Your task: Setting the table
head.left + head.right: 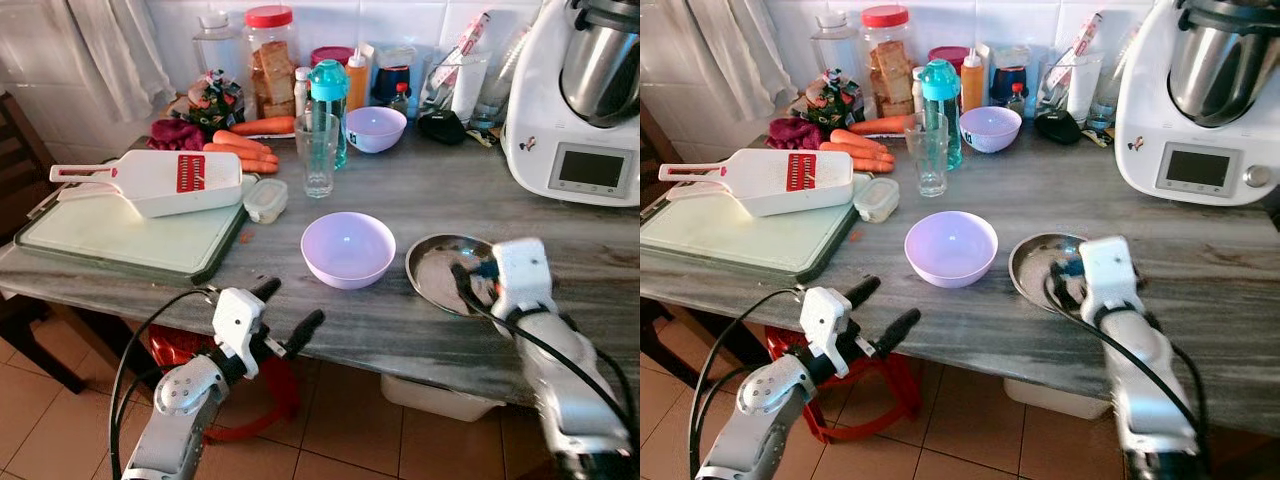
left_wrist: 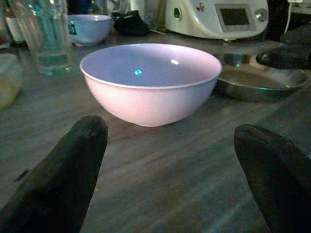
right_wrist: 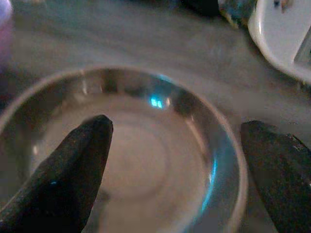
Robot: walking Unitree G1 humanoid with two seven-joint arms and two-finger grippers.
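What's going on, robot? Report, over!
Left gripper open, short of the pink bowl. Right gripper open over the steel plate. Nothing grasped. Path clear.

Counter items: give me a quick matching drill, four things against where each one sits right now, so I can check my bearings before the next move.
Things:
1. Slicer
2. Steel plate
3. Near bowl
4. Glass

Places:
A. Under the right pincer
B. On the cutting board
C. Beside the teal bottle
D. Ahead of the open left pincer, left of the plate

Pairs: 1-B, 2-A, 3-D, 4-C
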